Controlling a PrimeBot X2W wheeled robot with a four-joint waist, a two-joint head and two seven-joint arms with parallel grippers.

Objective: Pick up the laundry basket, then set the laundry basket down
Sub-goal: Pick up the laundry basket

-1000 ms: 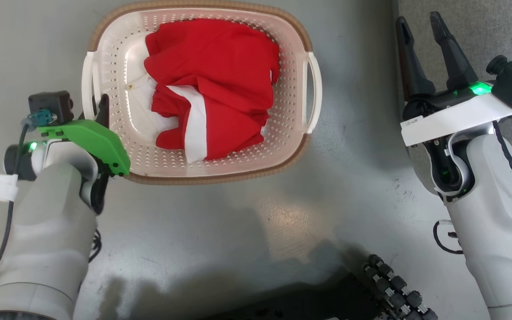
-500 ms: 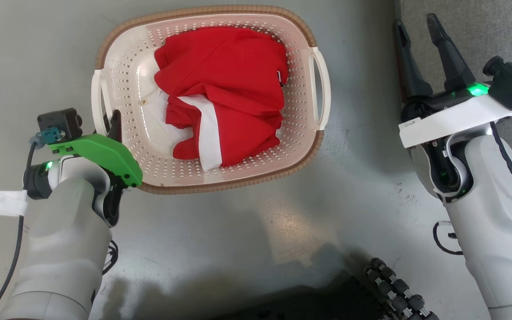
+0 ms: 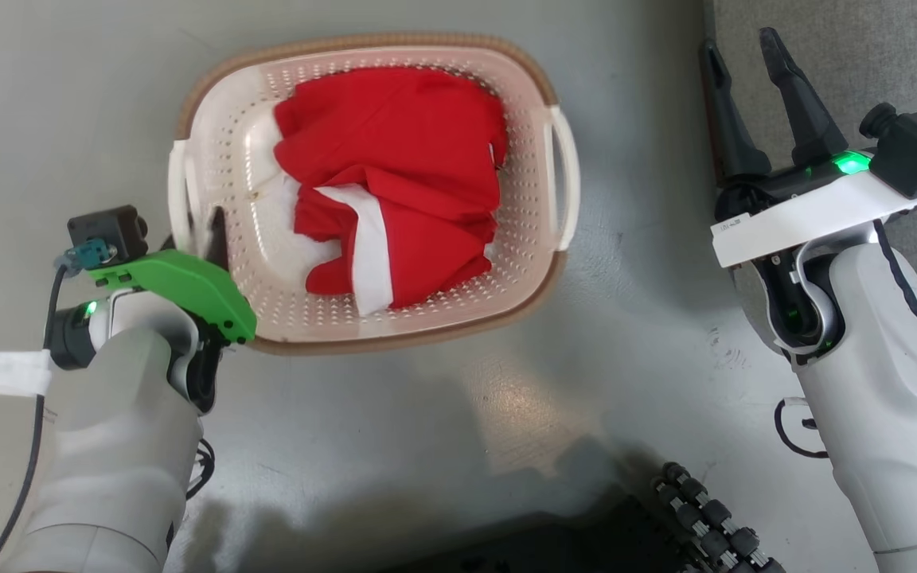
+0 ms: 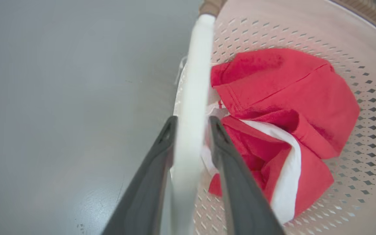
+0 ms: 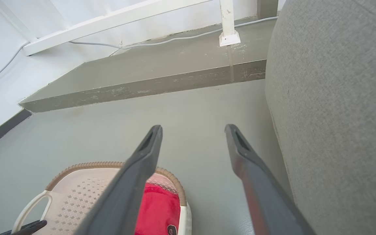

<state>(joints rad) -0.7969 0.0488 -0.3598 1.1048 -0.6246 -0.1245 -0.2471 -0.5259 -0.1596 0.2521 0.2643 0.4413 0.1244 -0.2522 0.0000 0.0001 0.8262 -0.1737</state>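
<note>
Basket [image 3: 395, 338] sliding nearer over grey floor [image 3: 506, 438], twisting; left pincer [image 4: 191, 122] opening around its left handle [image 4: 196, 65]. Right pincer [image 3: 737, 44] hanging spread. Likely light, stiff plastic; one-handle hold would risk tilting, red cloth [image 3: 395, 159] shifting.

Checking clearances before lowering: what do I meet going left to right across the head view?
Left gripper opening around the left handle of the laundry basket → red and white clothes → right handle → right gripper, open.

The smooth grey painted floor [image 3: 427, 446] under me bears a grey fabric-covered block [image 3: 888, 56] at my right. The cream perforated plastic laundry basket [image 3: 224, 167] does not touch it.
</note>
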